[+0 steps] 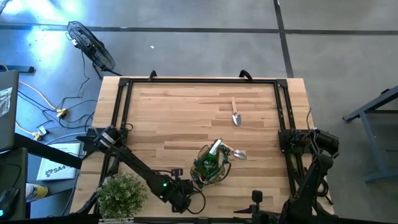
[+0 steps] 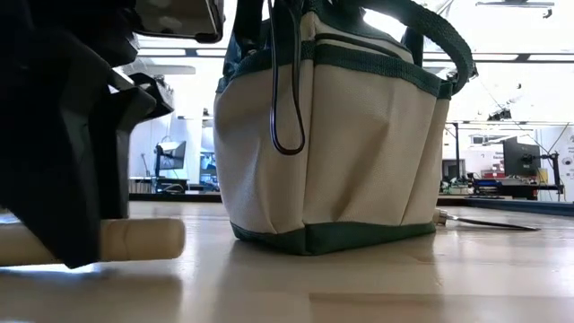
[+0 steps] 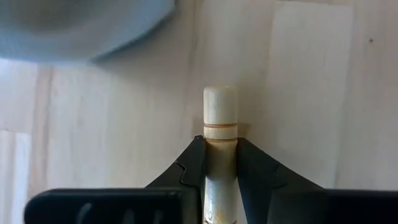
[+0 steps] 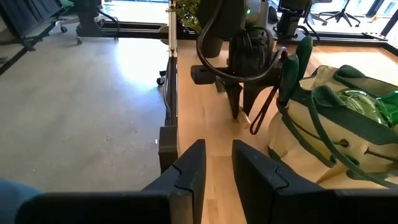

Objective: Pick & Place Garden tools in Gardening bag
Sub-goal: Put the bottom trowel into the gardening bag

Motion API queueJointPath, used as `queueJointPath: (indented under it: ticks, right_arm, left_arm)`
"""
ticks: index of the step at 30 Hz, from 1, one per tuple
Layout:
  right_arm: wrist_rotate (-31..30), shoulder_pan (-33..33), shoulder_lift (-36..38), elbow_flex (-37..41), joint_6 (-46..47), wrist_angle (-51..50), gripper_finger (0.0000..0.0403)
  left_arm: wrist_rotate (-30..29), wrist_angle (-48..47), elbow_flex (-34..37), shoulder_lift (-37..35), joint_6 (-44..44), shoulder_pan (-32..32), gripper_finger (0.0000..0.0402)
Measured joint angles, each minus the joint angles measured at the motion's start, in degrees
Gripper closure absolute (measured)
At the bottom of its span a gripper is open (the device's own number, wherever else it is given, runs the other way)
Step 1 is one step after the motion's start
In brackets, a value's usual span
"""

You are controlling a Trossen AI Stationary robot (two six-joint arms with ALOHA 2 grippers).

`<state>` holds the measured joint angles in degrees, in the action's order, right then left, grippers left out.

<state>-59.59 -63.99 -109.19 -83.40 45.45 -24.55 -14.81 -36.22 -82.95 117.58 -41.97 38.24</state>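
The high view looks straight down on the whole table [image 1: 186,106]. The low view sits at tabletop height, close to the gardening bag [image 2: 336,135] filling its centre. The left wrist view looks down, very near the wood. The right wrist view faces level across the table, sharing the bag [image 4: 336,118] at right.

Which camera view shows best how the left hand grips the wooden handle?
The left wrist view: both fingers press the wooden handle from either side. The low view shows the handle's end sticking out of the left hand. The high view hides it; the right wrist view shows it only distantly.
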Motion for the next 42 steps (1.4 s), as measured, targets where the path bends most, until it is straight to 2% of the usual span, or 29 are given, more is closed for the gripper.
queueJointPath:
  ticks: [4,8,13,17,21,26,30,32,34,36,42]
  right_arm:
    - [0.02,0.0,0.0,0.0,0.0,0.01,0.0334]
    - [0.65,0.0,0.0,0.0,0.0,0.85,0.0334]
    - [7.14,0.02,0.0,-0.02,-0.66,3.48,0.0334]
    - [7.48,0.75,0.0,-0.02,-0.7,4.51,0.0327]
    - [8.45,2.47,0.0,-0.02,-2.67,6.09,0.0298]
    - [10.28,4.49,0.0,-0.02,-9.19,13.22,0.023]
    - [10.26,5.22,0.0,-0.02,-22.82,23.33,0.0172]
    - [12.5,5.14,0.0,-0.02,-30.58,27.92,0.0151]
    - [14.86,4.72,0.0,-0.02,-36.9,32.33,0.014]
    - [14.46,4.31,0.0,-0.02,-41.29,36.56,0.0136]
    - [6.83,4.57,0.0,-0.02,-51.21,44.15,0.014]
  left_arm:
    - [1.52,-7.51,-4.78,-0.01,-0.4,0.04,0.0349]
    - [0.78,-22.58,-12.88,-0.04,-2.98,0.92,0.0349]
    - [-2.98,-36.27,-22.49,-0.13,-7.76,4.44,0.0349]
    - [-9.26,-40.62,-28.19,-0.22,-10.99,7.87,0.0349]
    - [-17.76,-36.84,-31.64,-0.25,-10.28,10.88,0.0349]
    - [-24.39,-27.31,-31.89,-0.26,-4.06,12.46,0.0349]
    - [-28.16,-19.41,-31.67,-0.25,1.32,12.83,0.0349]
    - [-29.13,-14.69,-31.67,-0.24,5.73,12.91,0.0349]
    - [-29.42,-9.7,-31.67,-0.24,10.07,13.23,0.0349]
    - [-29.53,-4.18,-31.67,-0.22,14.91,13.62,0.0349]
    - [-29.38,9.84,-31.67,-0.22,29.07,14.06,0.0349]
